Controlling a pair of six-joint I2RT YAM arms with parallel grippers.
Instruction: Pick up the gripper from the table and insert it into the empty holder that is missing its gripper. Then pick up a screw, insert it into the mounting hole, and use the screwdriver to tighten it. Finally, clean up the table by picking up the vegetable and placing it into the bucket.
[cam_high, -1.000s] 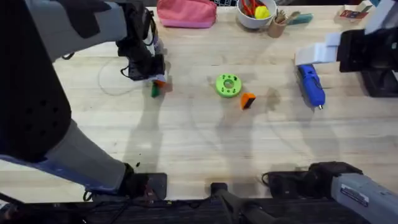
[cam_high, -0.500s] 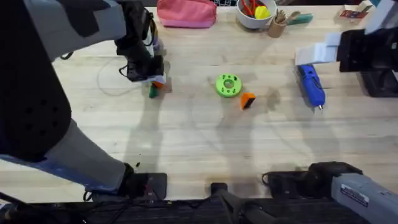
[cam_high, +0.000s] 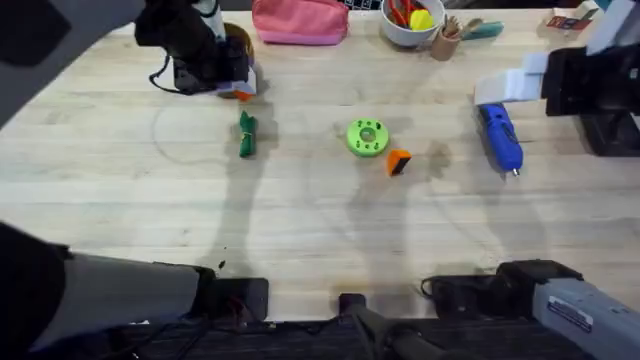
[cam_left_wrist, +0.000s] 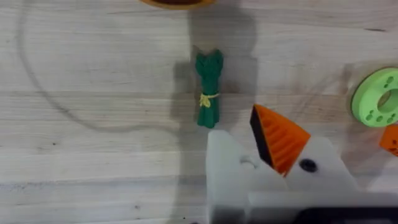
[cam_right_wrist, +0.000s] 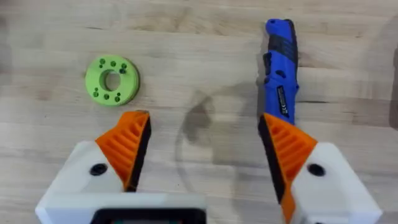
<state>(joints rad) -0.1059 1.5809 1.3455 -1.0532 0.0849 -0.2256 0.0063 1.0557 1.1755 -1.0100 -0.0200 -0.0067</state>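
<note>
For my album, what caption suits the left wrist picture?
Left claw above a green toy vegetable lying on the wooden table.

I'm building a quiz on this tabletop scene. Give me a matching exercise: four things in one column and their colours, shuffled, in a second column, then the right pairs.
Things:
1. screwdriver
2. vegetable
3. gripper
4. pouch

Colours:
A. pink
B. orange
C. dark green
D. bright blue

Pairs: 1-D, 2-C, 3-B, 4-A
</note>
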